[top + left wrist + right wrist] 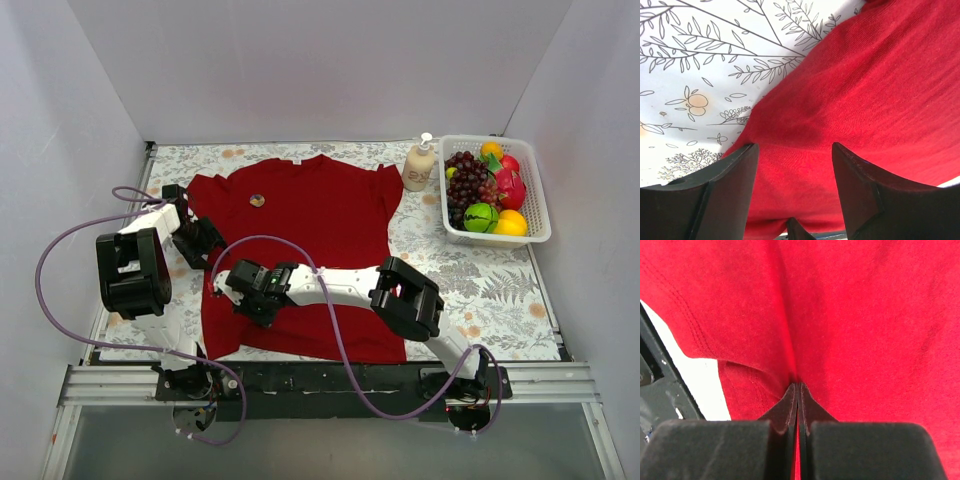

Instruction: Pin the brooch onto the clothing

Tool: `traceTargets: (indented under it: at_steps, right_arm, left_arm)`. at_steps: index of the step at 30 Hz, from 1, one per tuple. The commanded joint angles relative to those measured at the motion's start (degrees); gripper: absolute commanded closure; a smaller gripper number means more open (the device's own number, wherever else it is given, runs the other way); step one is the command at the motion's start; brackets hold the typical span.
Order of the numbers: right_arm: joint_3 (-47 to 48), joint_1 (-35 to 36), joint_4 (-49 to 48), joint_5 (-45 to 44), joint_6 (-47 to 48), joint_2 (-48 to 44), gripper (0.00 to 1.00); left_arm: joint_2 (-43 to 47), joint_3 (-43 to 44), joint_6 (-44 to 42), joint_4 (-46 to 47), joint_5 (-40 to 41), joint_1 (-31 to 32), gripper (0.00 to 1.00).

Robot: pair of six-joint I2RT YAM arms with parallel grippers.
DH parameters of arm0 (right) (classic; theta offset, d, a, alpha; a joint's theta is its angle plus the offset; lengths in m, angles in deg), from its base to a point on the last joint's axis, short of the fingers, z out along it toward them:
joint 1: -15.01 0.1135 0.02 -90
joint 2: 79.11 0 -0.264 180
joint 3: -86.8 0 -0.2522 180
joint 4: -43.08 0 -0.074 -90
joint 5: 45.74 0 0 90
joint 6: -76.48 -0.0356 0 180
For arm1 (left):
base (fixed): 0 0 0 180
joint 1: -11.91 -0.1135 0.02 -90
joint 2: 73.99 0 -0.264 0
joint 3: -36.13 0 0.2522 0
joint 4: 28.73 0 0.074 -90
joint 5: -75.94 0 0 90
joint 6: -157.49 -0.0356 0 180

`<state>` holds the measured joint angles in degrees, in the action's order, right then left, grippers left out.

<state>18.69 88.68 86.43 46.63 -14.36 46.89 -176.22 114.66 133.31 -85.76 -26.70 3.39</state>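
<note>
The clothing (320, 240), a dark red T-shirt, lies spread flat on the patterned table cover. The brooch (257, 199), a tiny pale round badge, rests on the shirt's upper left chest, away from both grippers. My left gripper (205, 240) sits low at the shirt's left edge. In the left wrist view this gripper (793, 147) is open, with red fabric (860, 90) filling the gap and lying beyond its fingers. My right gripper (226, 284) is on the shirt's lower left part. In the right wrist view it (798, 386) is shut, pinching a raised fold of the clothing (865, 320).
A white basket (531, 190) of fruit stands at the back right, with a pump bottle (419, 165) beside it near the shirt's right sleeve. White walls enclose the table on three sides. Purple cables loop off both arms.
</note>
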Motion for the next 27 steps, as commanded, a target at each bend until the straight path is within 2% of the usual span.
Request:
traceTargets:
  at_steps: [1,6,11,14,16,19,27]
  right_arm:
    - [-4.7,1.0,3.4,3.2,0.0,-2.8,0.99]
    - [-7.8,2.2,4.3,9.5,2.5,-7.1,0.99]
    - [-8.8,2.4,4.4,11.1,5.5,-10.7,0.99]
    - [-8.7,2.4,2.7,7.3,5.4,-14.0,0.99]
    - [-7.6,1.9,1.0,1.3,3.9,-16.3,0.99]
    - [-5.1,-1.1,-0.5,-4.8,1.3,-18.8,0.99]
    - [-2.9,-18.3,-4.5,-5.1,-4.8,-20.1,0.99]
  left_arm:
    - [-0.9,0.9,-0.7,1.7,2.1,-0.2,0.40]
    - [-1.6,1.2,-0.5,1.6,2.7,-0.2,0.39]
    - [-1.5,1.8,-0.3,1.3,2.7,-0.2,0.38]
    - [-1.0,2.5,-0.7,0.6,2.9,-0.2,0.37]
    - [-0.5,3.3,-1.2,0.3,1.9,-0.2,0.36]
    - [1.4,4.8,-2.1,0.1,-0.4,-0.1,0.33]
    - [8.6,10.2,-0.9,3.4,-2.4,-0.1,0.25]
